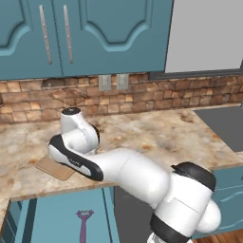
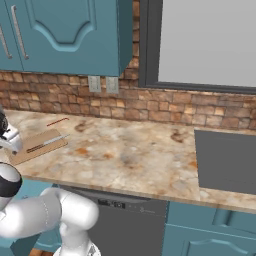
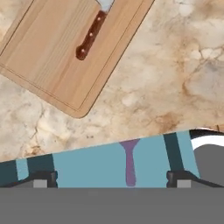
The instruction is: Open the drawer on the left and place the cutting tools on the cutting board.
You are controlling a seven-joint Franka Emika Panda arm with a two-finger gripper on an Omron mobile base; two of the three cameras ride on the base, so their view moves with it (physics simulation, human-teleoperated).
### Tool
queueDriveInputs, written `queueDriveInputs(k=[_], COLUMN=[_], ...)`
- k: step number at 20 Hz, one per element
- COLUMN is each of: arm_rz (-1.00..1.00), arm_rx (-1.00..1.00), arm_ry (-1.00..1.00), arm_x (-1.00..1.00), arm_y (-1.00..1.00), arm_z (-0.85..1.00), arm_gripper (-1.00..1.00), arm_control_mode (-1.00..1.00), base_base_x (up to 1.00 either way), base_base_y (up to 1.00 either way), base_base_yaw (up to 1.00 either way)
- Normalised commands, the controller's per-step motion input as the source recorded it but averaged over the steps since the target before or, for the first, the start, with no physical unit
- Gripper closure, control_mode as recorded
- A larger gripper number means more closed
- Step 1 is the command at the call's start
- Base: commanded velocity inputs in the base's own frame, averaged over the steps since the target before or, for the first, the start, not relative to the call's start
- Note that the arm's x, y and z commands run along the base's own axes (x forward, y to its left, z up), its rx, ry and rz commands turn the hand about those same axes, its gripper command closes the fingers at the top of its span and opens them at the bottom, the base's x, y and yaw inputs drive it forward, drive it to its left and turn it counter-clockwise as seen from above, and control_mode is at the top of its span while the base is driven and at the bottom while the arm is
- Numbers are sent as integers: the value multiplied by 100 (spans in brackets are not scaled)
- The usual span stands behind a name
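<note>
Already the knife lies on the board, which rests on the worktop near its front edge. Below, the peeler lies in the open drawer. End effector hangs wide open, empty, above the worktop's front edge.
</note>
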Motion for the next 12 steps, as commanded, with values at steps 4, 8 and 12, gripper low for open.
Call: queueDriveInputs(k=[4, 8, 12], arm_rz=[0, 0, 1], arm_rx=[0, 0, 0], arm_ry=[1, 14, 20], arm_x=[-3, -24, -22], arm_y=[0, 0, 7], arm_z=[-14, -26, -32], arm_gripper=[-100, -100, -100], arm_control_mode=[-100, -100, -100], base_base_x=[0, 0, 0], base_base_y=[0, 0, 0], base_base_yaw=[0, 0, 0])
